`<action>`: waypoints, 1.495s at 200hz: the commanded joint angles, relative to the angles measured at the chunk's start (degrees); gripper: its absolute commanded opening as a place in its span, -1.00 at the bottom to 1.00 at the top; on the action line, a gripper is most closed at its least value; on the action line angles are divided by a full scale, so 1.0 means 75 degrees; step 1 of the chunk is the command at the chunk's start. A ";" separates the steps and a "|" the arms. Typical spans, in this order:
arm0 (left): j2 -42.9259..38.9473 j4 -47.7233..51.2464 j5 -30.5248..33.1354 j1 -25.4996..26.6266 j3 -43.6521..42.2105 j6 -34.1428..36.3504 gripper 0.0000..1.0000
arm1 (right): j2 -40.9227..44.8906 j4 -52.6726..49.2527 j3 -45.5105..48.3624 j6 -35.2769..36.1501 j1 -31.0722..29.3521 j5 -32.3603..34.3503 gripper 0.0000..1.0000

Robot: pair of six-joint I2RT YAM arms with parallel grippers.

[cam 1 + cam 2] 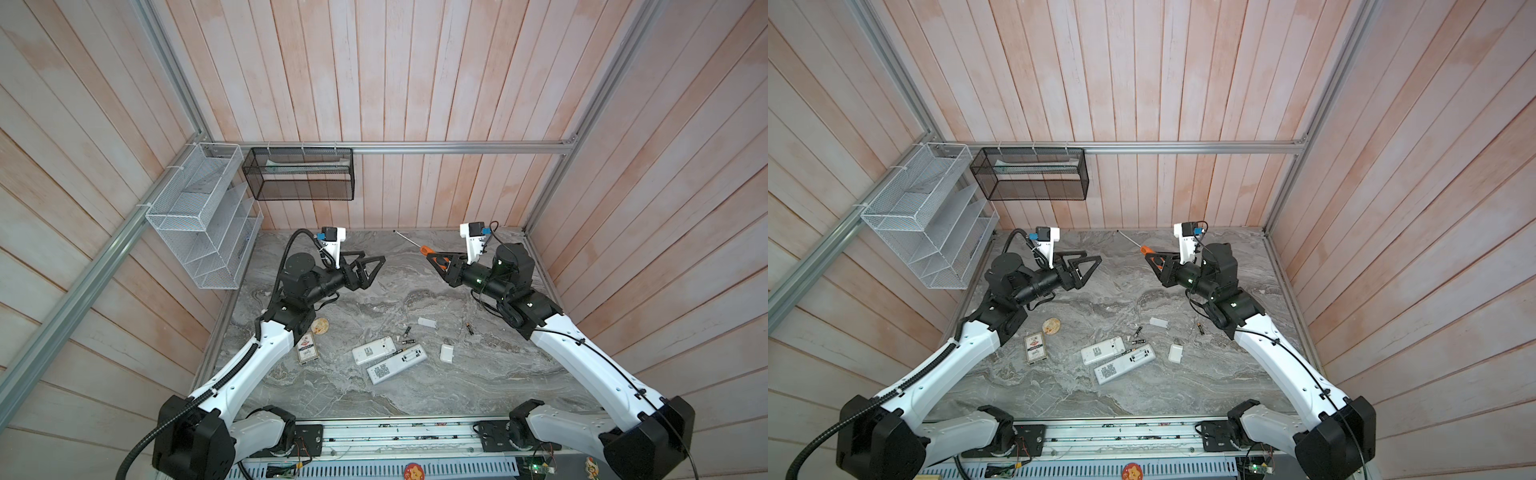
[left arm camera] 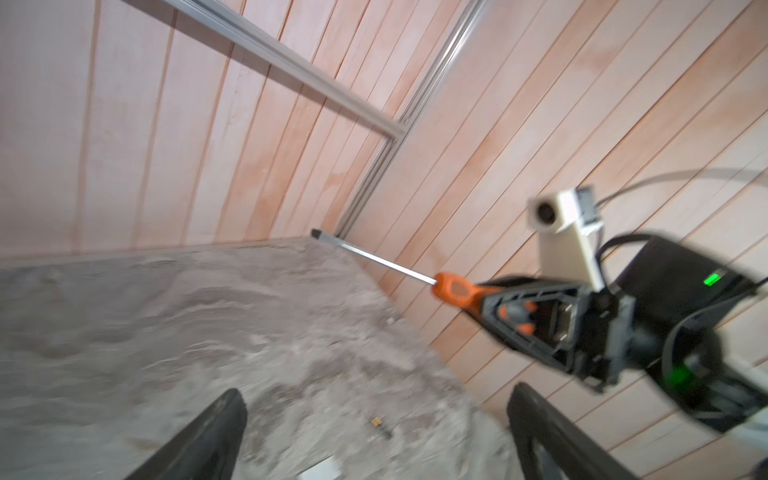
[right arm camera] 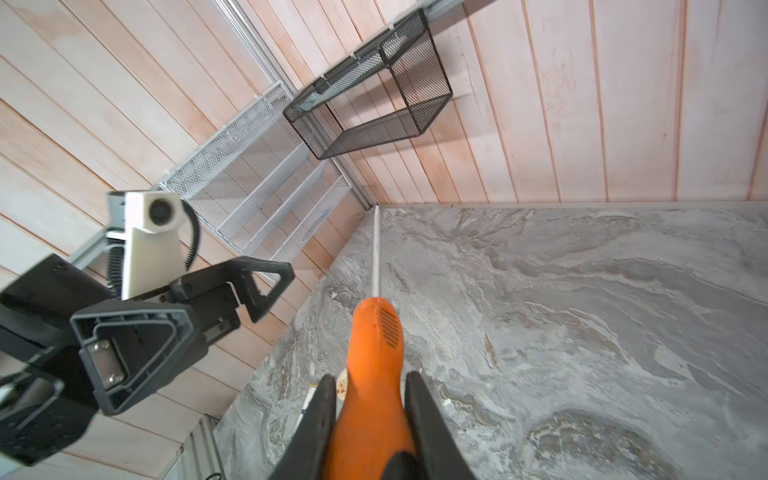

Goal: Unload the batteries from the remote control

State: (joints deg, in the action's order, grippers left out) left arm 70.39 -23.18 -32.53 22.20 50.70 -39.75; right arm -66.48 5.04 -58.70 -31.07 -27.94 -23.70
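Note:
Two white remotes [image 1: 373, 350] [image 1: 397, 363] lie side by side near the table's front middle in both top views [image 1: 1104, 350]. The nearer one shows an open compartment at its right end. Loose batteries [image 1: 407, 331] [image 1: 408, 341] [image 1: 469, 329] lie just beyond them on the marble. My left gripper [image 1: 374, 256] [image 2: 376, 411] hovers open and empty at the back left, well above the table. Across from it at the back right, my right gripper [image 1: 434, 259] [image 3: 370, 386] is shut on the orange screwdriver [image 3: 376, 332], whose shaft points toward the back wall.
Two small white covers [image 1: 427, 322] [image 1: 446, 353] lie right of the remotes. A card box [image 1: 307, 348] and a round disc [image 1: 320, 326] sit front left. A white mesh rack [image 1: 199, 216] and a black mesh basket [image 1: 299, 174] hang on the walls.

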 commanded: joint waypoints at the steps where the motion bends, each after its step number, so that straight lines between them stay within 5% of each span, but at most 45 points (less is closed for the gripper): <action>1: 0.0386 -0.2767 -0.0239 0.0090 -0.0250 -0.3595 1.00 | 0.0078 0.1495 0.0094 -0.0498 -0.0075 -0.0454 -0.87; 75: 0.0543 -0.3209 0.0874 0.0480 0.0015 -0.4114 0.94 | -0.0651 0.1789 -0.0423 -0.0311 -0.1000 -0.0775 -0.87; 145: 0.0651 -0.3217 0.1514 0.0506 0.0065 -0.4584 -0.27 | -0.0771 0.1830 -0.0455 -0.0375 -0.1248 -0.0780 -0.87; 177: 0.0731 -0.2965 0.1481 0.0522 0.0119 -0.4762 -0.98 | -0.0682 0.1852 -0.0309 -0.0416 -0.1266 -0.0801 -0.86; 200: 0.0786 -0.2872 0.1342 0.0538 0.0130 -0.4899 -1.00 | -0.0611 0.1758 -0.0252 -0.0393 -0.1266 -0.0791 -0.81; 219: 0.0769 -0.2555 0.1226 0.0524 0.0198 -0.4865 -1.00 | -0.0560 0.1451 -0.0300 -0.0301 -0.1255 -0.0874 -0.55; 240: 0.0688 -0.1800 0.0902 0.0395 0.0420 -0.4521 -1.00 | -0.0370 0.0250 -0.0610 0.0170 -0.1191 -0.0675 0.13; 260: 0.0634 -0.0646 0.0403 0.0153 0.0790 -0.3995 -1.00 | -0.0212 -0.1454 -0.1108 0.0763 -0.0929 -0.0420 0.57; 284: 0.0683 0.0563 -0.0383 -0.0102 0.1305 -0.3205 -1.00 | -0.0188 -0.3070 -0.1671 0.1412 -0.0547 -0.0623 0.95; 299: 0.0744 0.1220 -0.0812 -0.0148 0.1650 -0.2660 -1.00 | -0.0356 -0.3735 -0.1953 0.1728 -0.0403 -0.1171 0.96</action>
State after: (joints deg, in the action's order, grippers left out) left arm 75.48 -24.18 -31.33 21.65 58.50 -68.29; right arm -69.06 -8.88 -69.67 -24.34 -32.42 -28.51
